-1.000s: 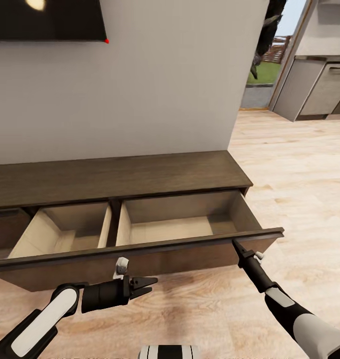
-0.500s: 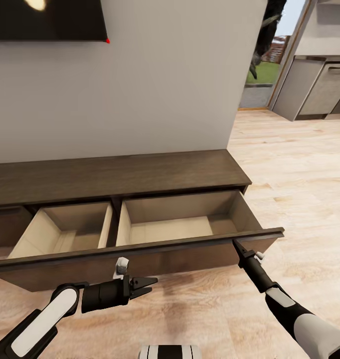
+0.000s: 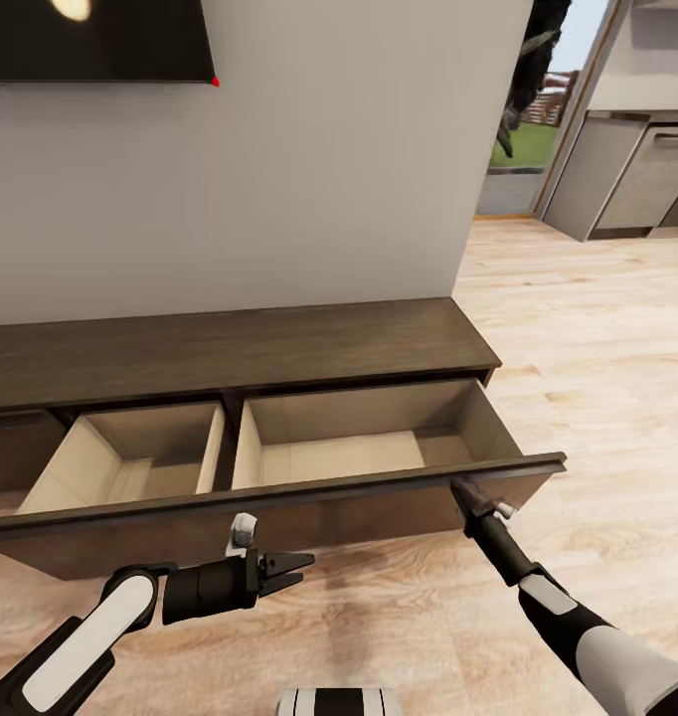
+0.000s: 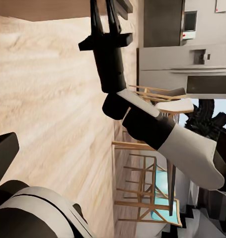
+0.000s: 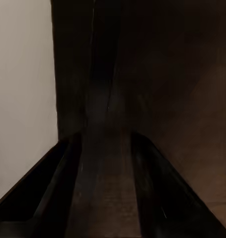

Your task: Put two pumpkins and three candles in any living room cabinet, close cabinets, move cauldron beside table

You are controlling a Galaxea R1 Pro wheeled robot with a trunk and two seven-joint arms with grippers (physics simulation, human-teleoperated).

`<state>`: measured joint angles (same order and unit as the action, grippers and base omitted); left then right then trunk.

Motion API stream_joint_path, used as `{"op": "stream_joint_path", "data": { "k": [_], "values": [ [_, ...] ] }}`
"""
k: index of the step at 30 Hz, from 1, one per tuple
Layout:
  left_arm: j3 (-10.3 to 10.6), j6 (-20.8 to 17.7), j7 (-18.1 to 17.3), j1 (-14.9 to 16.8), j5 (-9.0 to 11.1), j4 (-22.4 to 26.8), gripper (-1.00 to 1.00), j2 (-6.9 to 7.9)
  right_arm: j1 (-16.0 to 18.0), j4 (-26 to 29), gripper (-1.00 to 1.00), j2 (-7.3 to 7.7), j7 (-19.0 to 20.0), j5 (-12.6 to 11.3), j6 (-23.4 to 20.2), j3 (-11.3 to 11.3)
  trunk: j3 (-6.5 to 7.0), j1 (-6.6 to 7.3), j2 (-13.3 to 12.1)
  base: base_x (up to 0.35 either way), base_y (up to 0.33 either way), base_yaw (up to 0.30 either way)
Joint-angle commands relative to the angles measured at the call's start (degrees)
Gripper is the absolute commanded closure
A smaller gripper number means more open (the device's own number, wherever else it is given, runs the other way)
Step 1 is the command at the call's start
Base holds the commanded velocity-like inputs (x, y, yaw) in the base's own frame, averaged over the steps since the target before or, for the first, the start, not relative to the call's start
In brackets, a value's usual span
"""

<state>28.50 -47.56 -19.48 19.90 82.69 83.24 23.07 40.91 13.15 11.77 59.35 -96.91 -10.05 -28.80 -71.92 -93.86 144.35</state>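
Observation:
The cabinet point(image 3: 230, 348) runs along the white wall, and its wide drawer point(image 3: 279, 517) is pulled out. Both light tan compartments are bare. My right gripper point(image 3: 456, 487) touches the right part of the drawer front just under its top lip. In the left wrist view the right gripper point(image 4: 103, 15) has its fingers a little apart, holding nothing. The right wrist view is dark, with the fingers point(image 5: 48, 198) against brown wood point(image 5: 108, 188). My left gripper point(image 3: 301, 569) hovers open and empty over the floor in front of the drawer. Pumpkins, candles, cauldron and table are out of view.
A black TV point(image 3: 90, 40) hangs on the wall above the cabinet. Light wood floor point(image 3: 597, 348) stretches right toward a doorway and grey kitchen units point(image 3: 627, 169). The left wrist view shows a steel fridge point(image 4: 187, 64) and wooden chairs point(image 4: 142, 173) in the distance.
My right gripper and forearm have slid a little to the left along the drawer front. The drawer and the left arm have stayed where they were.

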Motion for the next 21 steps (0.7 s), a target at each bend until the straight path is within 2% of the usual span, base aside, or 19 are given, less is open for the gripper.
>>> {"op": "stream_joint_path", "data": {
  "k": [1,17,21],
  "values": [
    [0.07,-0.08,-0.15,0.05,0.01,-0.01,-1.0,0.04,0.05,-0.01,-1.0,0.01,0.18,-0.64,-0.59,-0.26,-0.04,0.01,0.02,0.0,0.0,0.0],
    [0.09,-0.08,-0.16,0.05,0.01,-0.01,-1.0,0.04,0.05,-0.03,-1.0,0.01,0.16,-0.62,-0.59,-0.25,-0.04,0.01,0.02,-0.002,0.0,0.0],
    [0.12,-0.08,-0.14,0.05,0.01,-0.01,-1.0,0.04,0.05,-0.05,-1.0,0.01,0.16,-0.64,-0.59,-0.25,-0.04,0.01,0.02,-0.195,0.0,0.0]
  ]
}}
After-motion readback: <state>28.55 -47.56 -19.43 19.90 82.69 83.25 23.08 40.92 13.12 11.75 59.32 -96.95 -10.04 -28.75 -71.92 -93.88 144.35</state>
